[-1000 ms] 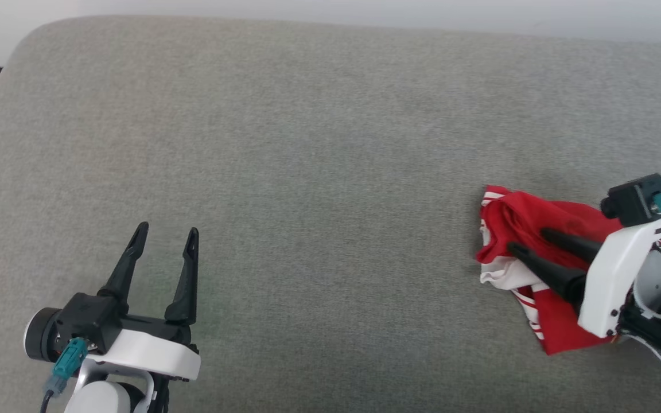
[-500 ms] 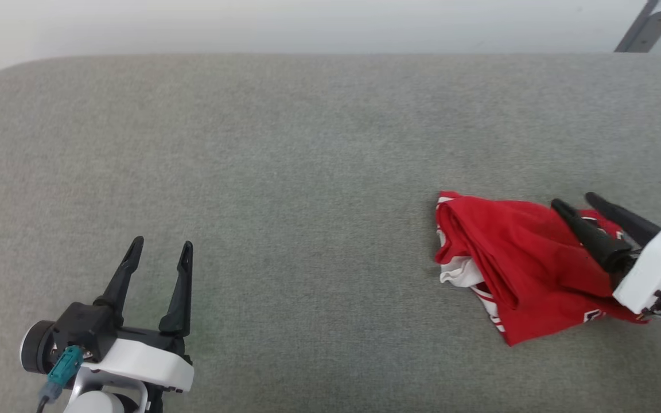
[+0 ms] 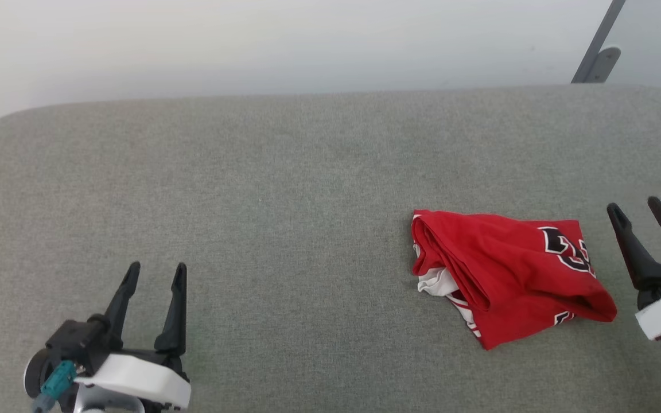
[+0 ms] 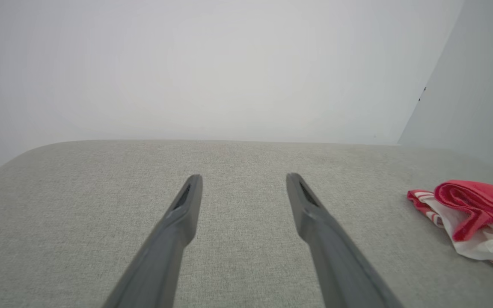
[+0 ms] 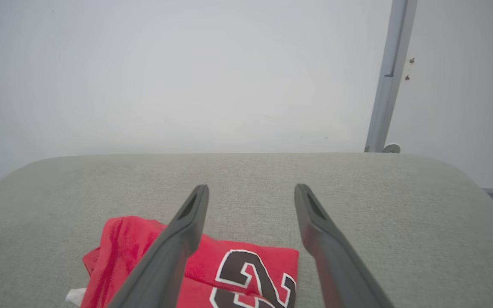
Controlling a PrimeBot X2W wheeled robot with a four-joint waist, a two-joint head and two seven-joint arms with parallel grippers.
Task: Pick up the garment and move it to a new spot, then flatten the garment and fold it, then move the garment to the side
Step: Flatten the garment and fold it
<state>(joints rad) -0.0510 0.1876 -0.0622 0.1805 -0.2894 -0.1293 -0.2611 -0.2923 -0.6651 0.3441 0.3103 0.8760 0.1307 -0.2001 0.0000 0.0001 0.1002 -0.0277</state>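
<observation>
Small red jersey shirt point(image 3: 508, 275), white fabric and black white-outlined lettering showing, lies bunched and folded over at right centre of frame on the grey fabric-covered counter point(image 3: 284, 189), touched by neither gripper. At the far right edge, the right gripper point(image 3: 633, 205) sits just beside it, fingers spread wide, empty. At lower left, the left gripper point(image 3: 157, 269) is well apart from it, likewise spread and holding nothing.

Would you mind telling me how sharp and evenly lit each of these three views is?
Head view: soft, even light; the small red jersey-style shirt is sharp, barely shadowed. Left wrist view: the dark-fingered left claw blurs near the lens; the pale wall is washed out. Right wrist view: the right claw is likewise soft, the shirt's lettering crisp, the far edge of the grey fabric surface bowed.
</observation>
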